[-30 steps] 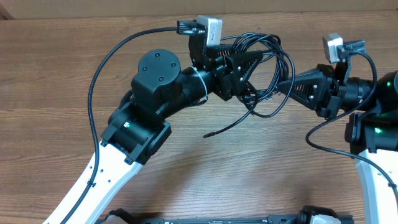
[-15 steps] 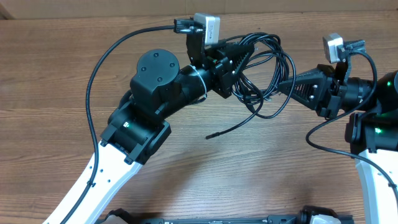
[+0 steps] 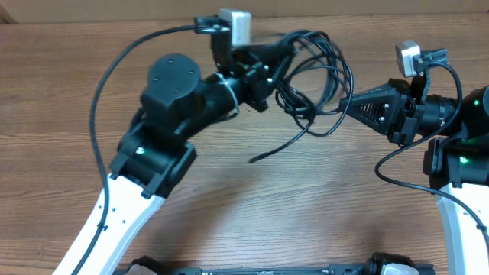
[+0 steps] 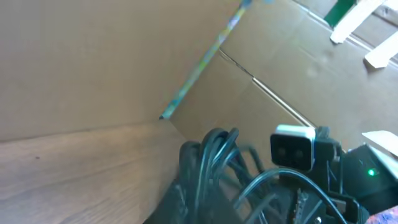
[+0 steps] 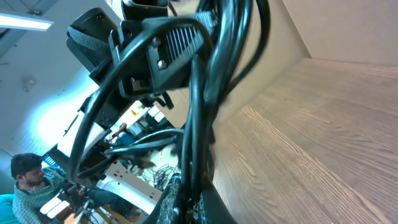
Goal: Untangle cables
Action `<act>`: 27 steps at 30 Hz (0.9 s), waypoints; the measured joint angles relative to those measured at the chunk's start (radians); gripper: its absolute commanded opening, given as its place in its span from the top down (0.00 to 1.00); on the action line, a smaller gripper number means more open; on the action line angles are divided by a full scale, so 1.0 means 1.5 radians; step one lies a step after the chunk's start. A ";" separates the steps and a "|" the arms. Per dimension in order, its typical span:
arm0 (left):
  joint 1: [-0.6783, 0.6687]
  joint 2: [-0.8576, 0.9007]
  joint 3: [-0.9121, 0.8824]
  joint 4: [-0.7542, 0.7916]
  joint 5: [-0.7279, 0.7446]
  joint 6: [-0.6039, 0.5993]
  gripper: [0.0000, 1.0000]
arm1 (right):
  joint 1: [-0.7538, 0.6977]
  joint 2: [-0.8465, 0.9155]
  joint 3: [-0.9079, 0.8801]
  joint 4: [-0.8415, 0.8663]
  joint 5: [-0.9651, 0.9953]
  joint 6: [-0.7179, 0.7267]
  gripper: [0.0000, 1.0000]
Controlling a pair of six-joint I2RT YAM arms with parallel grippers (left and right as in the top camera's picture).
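Left gripper (image 3: 284, 55) is seen clenched on a bunch of the cables (image 3: 330, 70); in the left wrist view the bunch (image 4: 208, 162) comes up right from where the fingers sit, though the fingers themselves are only partly shown. Right gripper (image 3: 348, 102) is clamped on strands at the opposite side of the tangle; in the right wrist view the cords (image 5: 205, 112) run straight down into the jaws. The bundle is held between the two grippers, lifted off the table (image 3: 229, 214), near its far edge. Loops are spread toward the right gripper. One loose end (image 3: 257, 160) is hung down toward the wood, just left of the loops.

Risks, judged: the knot can be tightened if the grippers are pulled apart while the same strand is held by both. Several cords appear grabbed at once on the left, so single strands may not be freed. Loops may be snagged on the gripper bodies. A thin cord may be slipped out under tension and the bundle dropped.
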 measured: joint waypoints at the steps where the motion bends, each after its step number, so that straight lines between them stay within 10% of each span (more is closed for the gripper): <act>1: 0.008 -0.006 0.000 0.000 0.000 -0.002 0.96 | 0.001 0.000 0.000 0.000 -0.001 0.000 0.96; 19: 0.126 -0.050 0.000 -0.003 -0.031 -0.011 0.96 | 0.001 0.000 0.000 0.001 -0.003 0.000 0.95; 24: 0.135 -0.058 0.000 -0.002 0.001 -0.026 0.96 | 0.001 0.000 0.000 0.000 -0.002 0.002 0.35; 27: 0.135 -0.058 0.000 -0.003 0.054 -0.033 0.96 | 0.000 0.000 0.000 0.003 -0.002 -0.003 0.25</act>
